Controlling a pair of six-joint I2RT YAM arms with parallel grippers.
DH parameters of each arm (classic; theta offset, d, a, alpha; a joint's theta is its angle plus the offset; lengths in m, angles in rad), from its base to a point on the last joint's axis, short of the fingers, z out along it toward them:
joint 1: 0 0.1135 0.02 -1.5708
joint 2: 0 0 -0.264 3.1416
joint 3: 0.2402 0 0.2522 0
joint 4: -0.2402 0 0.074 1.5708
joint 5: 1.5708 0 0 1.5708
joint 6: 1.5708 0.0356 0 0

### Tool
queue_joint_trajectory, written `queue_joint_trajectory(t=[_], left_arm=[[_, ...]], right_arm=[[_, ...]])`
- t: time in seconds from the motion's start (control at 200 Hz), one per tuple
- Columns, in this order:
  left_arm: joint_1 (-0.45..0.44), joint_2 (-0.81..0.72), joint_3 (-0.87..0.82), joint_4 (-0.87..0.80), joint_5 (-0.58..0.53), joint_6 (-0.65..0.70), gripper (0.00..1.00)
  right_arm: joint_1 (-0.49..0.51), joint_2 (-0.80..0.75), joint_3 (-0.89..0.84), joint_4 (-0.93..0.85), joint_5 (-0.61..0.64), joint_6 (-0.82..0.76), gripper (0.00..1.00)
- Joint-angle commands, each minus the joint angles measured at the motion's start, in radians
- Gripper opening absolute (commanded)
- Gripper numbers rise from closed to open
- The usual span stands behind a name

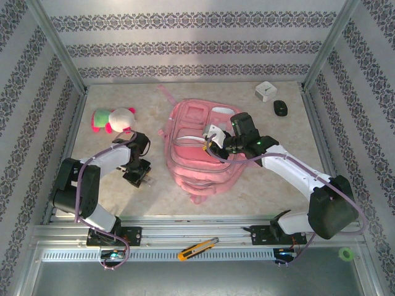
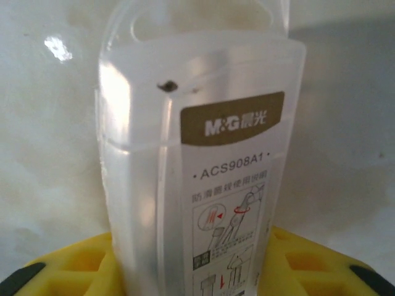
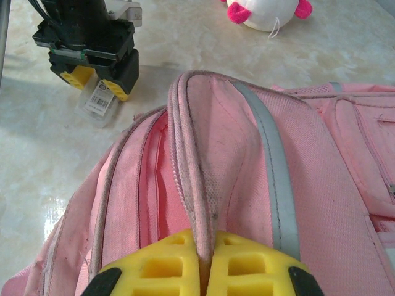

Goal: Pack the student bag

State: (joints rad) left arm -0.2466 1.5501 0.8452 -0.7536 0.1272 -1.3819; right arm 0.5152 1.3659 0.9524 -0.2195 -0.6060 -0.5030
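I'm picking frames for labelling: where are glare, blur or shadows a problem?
Left wrist: clear plastic case slightly soft, glare spot on the table upper left. Right wrist: student bag sharp, sheen on the table lower left. Top external: even light, soft shadows.

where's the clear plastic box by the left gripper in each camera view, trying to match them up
Top external: the clear plastic box is at lower left, at the left gripper, left of the student bag.
Left wrist: centre frame, printed label facing the camera, yellow fingers on either side.
Right wrist: top left, under the left gripper, beyond the bag.
Shared landmark: the left gripper's yellow fingers at the box.
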Motion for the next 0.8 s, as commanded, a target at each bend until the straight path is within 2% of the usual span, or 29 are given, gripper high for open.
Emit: queue_joint_trajectory(t=[0.0, 0.09, 0.33, 0.53, 0.685, 0.794], left_arm=[[0.013, -0.071, 0.029, -0.084, -0.024, -0.006, 0.32], [0.011, -0.141, 0.030, -0.101, -0.023, -0.001, 0.24], [-0.026, -0.346, 0.020, -0.094, -0.006, 0.045, 0.21], [-0.181, -0.430, 0.046, 0.043, 0.028, 0.018, 0.21], [-0.316, -0.381, 0.105, 0.142, 0.031, -0.021, 0.25], [-0.376, -0.323, 0.160, 0.189, 0.015, -0.036, 0.27]], right_arm=[[0.026, -0.041, 0.022, 0.061, -0.067, -0.025, 0.00], [0.025, -0.037, 0.028, 0.064, -0.062, -0.013, 0.00], [0.016, -0.011, 0.056, 0.087, -0.083, 0.041, 0.00], [0.007, 0.026, 0.095, 0.089, -0.061, 0.094, 0.00], [-0.003, 0.030, 0.117, 0.115, -0.060, 0.156, 0.00], [-0.010, 0.025, 0.123, 0.135, -0.081, 0.185, 0.00]])
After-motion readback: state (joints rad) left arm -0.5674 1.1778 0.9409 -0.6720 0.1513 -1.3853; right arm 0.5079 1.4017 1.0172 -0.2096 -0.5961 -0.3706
